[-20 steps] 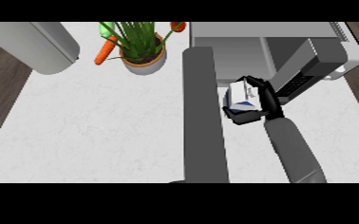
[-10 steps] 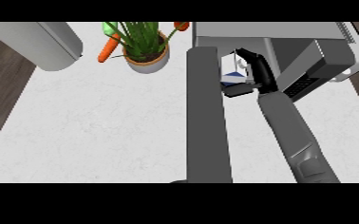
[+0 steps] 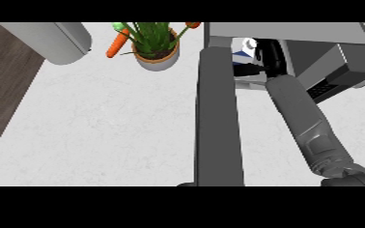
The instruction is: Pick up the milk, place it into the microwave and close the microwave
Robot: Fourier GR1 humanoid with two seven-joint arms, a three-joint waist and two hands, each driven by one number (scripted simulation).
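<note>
The milk (image 3: 245, 49), a white carton with blue print, shows only partly behind my right hand (image 3: 269, 58), whose black fingers are curled round it. Hand and carton are at the mouth of the grey microwave (image 3: 285, 30) at the upper right, just inside its opening. The microwave's door (image 3: 217, 121) stands open, a long grey slab reaching toward the lower edge, directly left of my right forearm (image 3: 303, 121). The microwave's control panel side (image 3: 335, 77) lies to the right of the hand. My left hand does not show.
A potted green plant (image 3: 157, 53) stands on the white counter (image 3: 107, 125) left of the door, with an orange carrot (image 3: 116, 46) beside it. A grey rounded appliance (image 3: 57, 41) sits at the upper left. The counter's edge and dark floor (image 3: 14, 87) run along the left.
My right hand has carried the milk away from me, from beside the open door up into the microwave's opening. The view has shifted along with it.
</note>
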